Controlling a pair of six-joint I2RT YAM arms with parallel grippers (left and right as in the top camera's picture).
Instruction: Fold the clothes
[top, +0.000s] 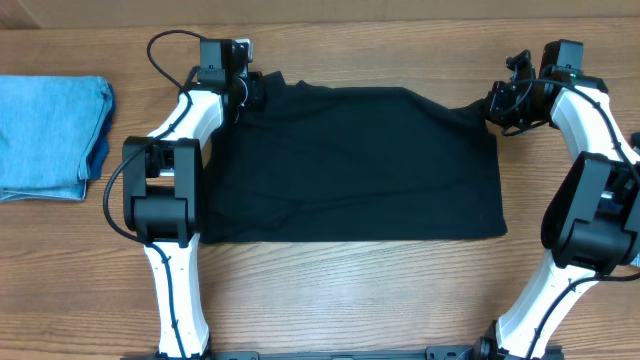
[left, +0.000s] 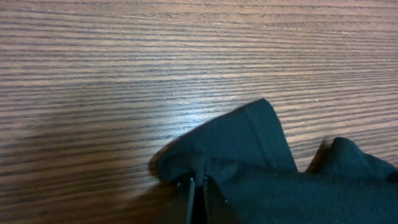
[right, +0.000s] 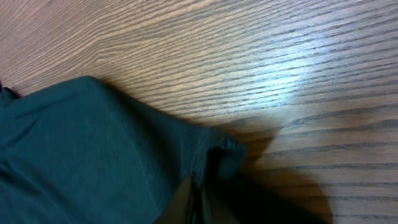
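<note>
Your left claw and right claw each pinch just a tiny bit of the black T-shirt. Yank unevenly and a corner could slip free.

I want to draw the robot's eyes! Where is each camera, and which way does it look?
Overhead: above the table, looking straight down at the black T-shirt, a folded light blue denim garment and both arms.
Left wrist: on the left arm, looking low along the left gripper, shut on a T-shirt corner.
Right wrist: the same for the right gripper, shut on another corner.
Shared: all views show the T-shirt and the wooden table.
</note>
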